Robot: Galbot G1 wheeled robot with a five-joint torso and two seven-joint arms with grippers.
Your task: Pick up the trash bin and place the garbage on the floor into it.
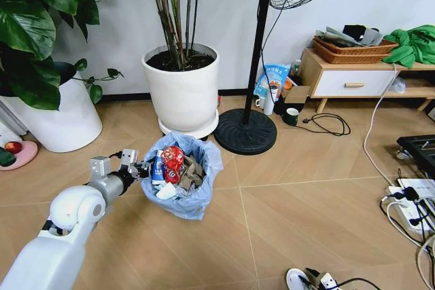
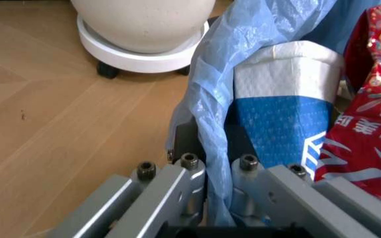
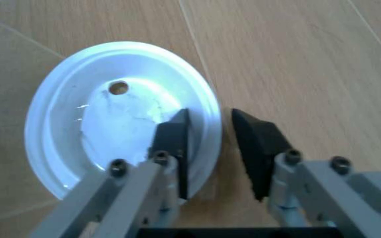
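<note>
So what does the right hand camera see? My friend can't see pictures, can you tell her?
The right gripper hangs open over a white disc lying on the wood floor, one finger above the disc's edge and the other beside it. The disc has a small hole near its top.

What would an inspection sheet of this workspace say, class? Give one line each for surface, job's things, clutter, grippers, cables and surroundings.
Surface: tan herringbone floor, no spills seen.
Job's things: trash bin stands on the floor and holds a red snack bag, a blue-white carton and wrappers; a white disc lies on the floor.
Clutter: green mug beside the fan base.
Grippers: left gripper is clamped on the bin's lined rim; right gripper is open, straddling the disc's edge.
Cables: black cord, white cable and power strip on the floor at right.
Surroundings: white plant pot, wooden cabinet.
</note>
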